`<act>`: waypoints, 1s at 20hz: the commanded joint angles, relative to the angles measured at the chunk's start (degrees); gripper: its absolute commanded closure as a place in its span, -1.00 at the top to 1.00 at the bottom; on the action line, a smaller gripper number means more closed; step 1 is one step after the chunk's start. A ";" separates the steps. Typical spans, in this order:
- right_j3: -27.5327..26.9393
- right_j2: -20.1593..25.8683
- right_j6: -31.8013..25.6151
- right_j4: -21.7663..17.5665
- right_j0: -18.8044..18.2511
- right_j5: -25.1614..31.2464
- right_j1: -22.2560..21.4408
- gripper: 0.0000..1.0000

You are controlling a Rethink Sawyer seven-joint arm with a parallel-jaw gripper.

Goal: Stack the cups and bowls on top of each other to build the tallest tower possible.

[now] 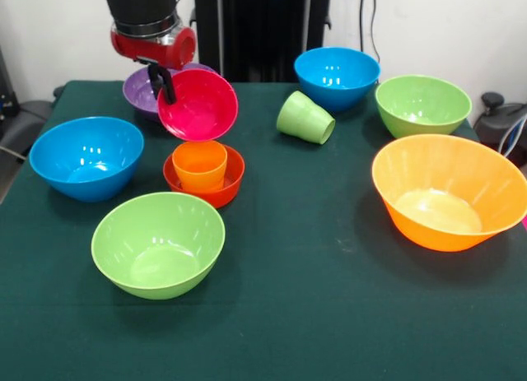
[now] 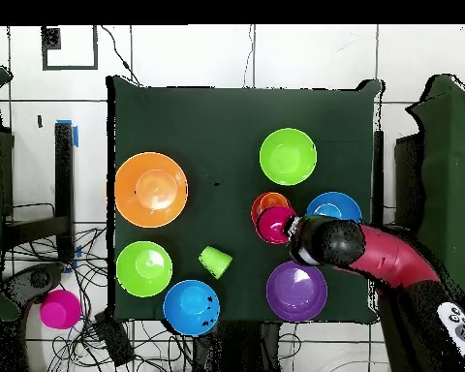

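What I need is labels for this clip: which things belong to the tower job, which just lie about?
Job: gripper holding magenta bowl; orange cup in red-orange bowl; light green cup; blue bowls; light green bowls; purple bowl; large orange bowl.
Lying about: magenta object off the table; floor cables.

The robot arm (image 1: pixel 152 23) is cut off by the front view's top edge. The magenta bowl (image 1: pixel 198 105) hides most of the purple bowl (image 1: pixel 140 89); overhead, the gripper shows at the end of the arm. The largest orange bowl (image 1: pixel 449 192) touches the right edge.
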 commanded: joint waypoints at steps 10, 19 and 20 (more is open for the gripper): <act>-3.31 3.29 -5.13 -3.07 2.59 4.91 0.22 -1.00; -8.02 3.79 -6.70 -3.06 3.25 8.53 2.06 -1.00; -8.24 3.80 -6.82 -3.15 3.27 8.67 2.10 -1.00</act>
